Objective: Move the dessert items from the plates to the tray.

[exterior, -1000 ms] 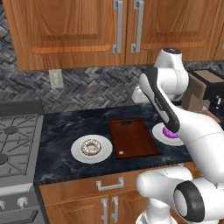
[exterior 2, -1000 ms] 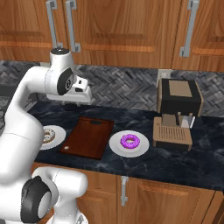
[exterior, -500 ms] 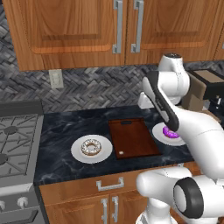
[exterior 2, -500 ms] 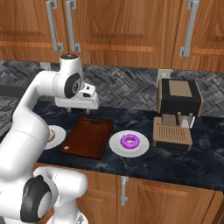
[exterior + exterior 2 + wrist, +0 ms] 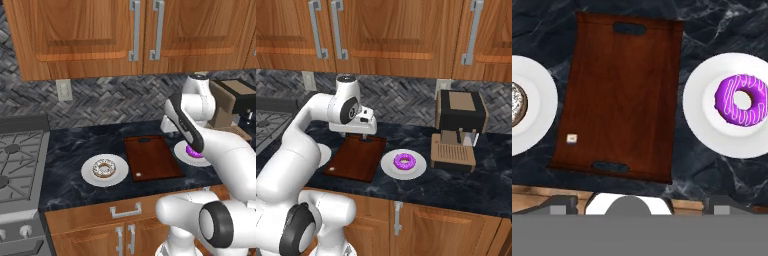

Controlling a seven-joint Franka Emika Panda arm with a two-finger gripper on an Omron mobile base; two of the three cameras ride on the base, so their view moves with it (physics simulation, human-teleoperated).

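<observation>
At mid-frame the flat rectangular reddish-brown wooden tray (image 5: 623,96) lay on the dark marbled counter (image 5: 75,147), flanked by two round white plates: the left plate (image 5: 105,170) bore the brown white-speckled donut (image 5: 104,168), and the right plate (image 5: 729,112) the glossy purple donut (image 5: 741,100). Above the tray's far end hung the white gripper (image 5: 362,131); whether its jaws were open or closed could not be told.

The tray (image 5: 624,97) lies bare save for a tiny white bit (image 5: 571,138) near one corner, so its whole face is open from above. A strip of dark surface (image 5: 684,165) parts it from each plate (image 5: 709,132) on either side. The purple donut (image 5: 741,100) and the brown donut (image 5: 104,168) sit uncovered, free to reach from above. Right of the purple donut's plate a coffee machine (image 5: 458,127) stands tall and close. Cabinets (image 5: 125,35) hang overhead at the back, and the stove (image 5: 17,165) is well apart at left.
</observation>
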